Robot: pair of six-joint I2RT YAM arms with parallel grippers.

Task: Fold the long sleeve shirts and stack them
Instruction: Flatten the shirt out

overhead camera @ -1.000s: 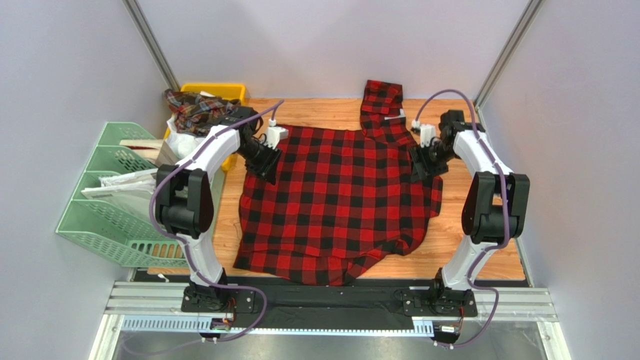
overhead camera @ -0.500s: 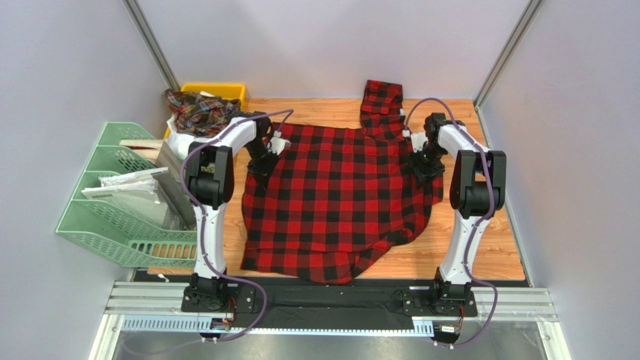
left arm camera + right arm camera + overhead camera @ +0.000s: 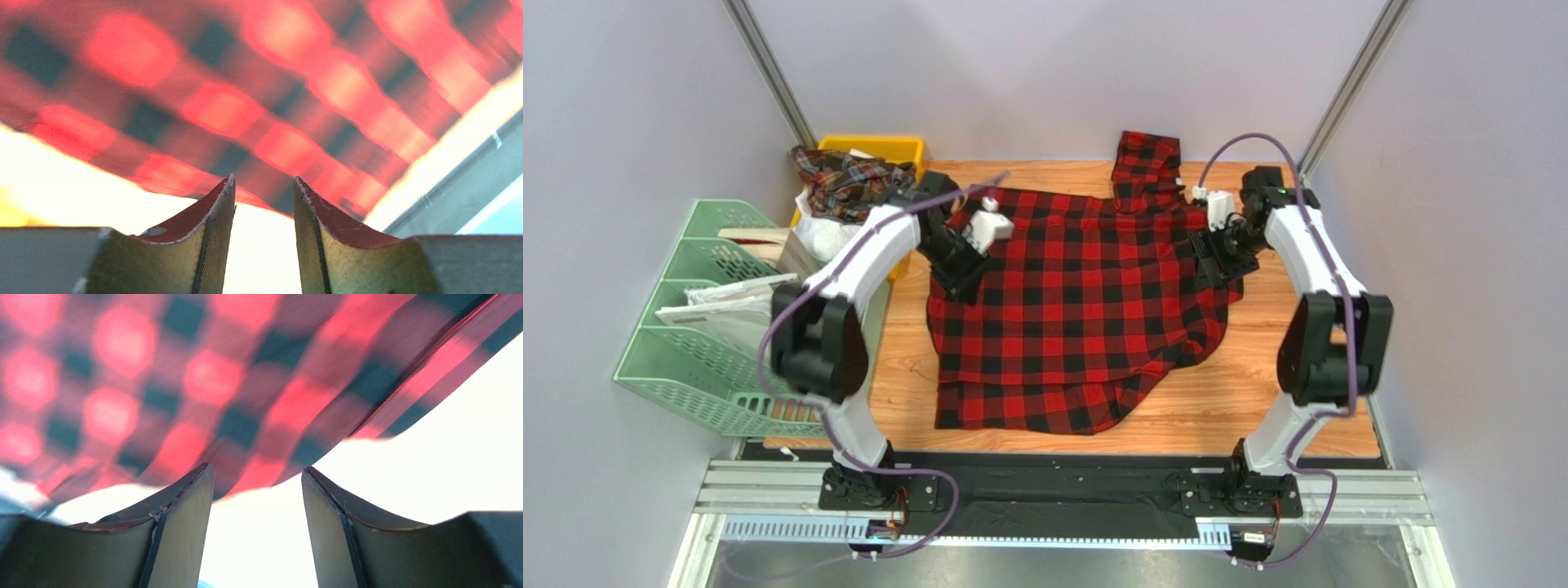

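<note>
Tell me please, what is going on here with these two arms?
The two arms work on a red-and-black shirt spread on the wooden table. The left gripper is at its left edge, the right gripper at its right edge, both with fingers apart. The shirt is not folded yet.

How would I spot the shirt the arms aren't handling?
Find the wooden table's far left corner, where a yellow bin sits. The crumpled shirt is heaped on top of it. Unlike the bright red-and-black shirt spread mid-table, its plaid is dark and muted.
</note>
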